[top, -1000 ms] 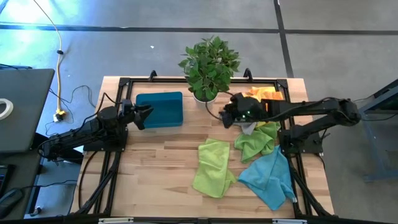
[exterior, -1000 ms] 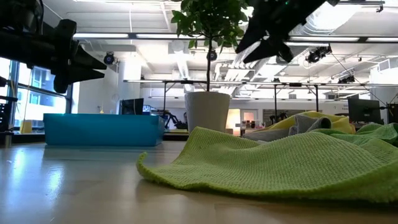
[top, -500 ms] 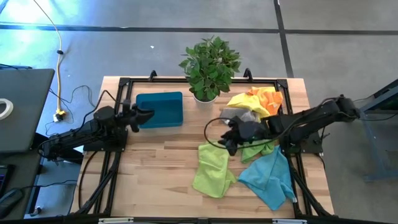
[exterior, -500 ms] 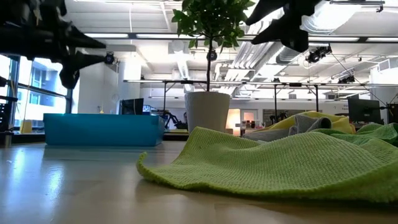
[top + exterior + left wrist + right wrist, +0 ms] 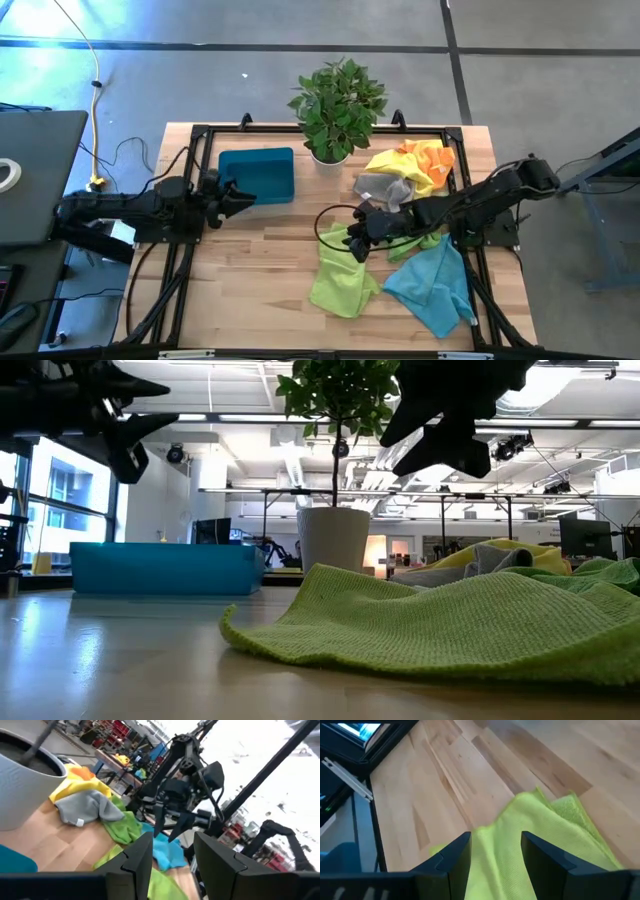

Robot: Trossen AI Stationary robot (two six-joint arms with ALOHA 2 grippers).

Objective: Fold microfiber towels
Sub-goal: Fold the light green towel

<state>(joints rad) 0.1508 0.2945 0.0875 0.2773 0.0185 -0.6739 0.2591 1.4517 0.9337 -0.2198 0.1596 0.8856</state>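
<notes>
Right tool (image 5: 352,243) open over the lime green towel (image 5: 340,272) on the desk (image 5: 260,280) — left tool (image 5: 240,196) open, empty, beside the blue tray (image 5: 258,176).

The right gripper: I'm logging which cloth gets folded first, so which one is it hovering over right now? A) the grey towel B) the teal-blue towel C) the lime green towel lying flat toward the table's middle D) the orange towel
C: in the high view the right gripper, fingers open, hangs over the upper corner of the lime green towel, and that cloth shows in the right wrist view.
</notes>
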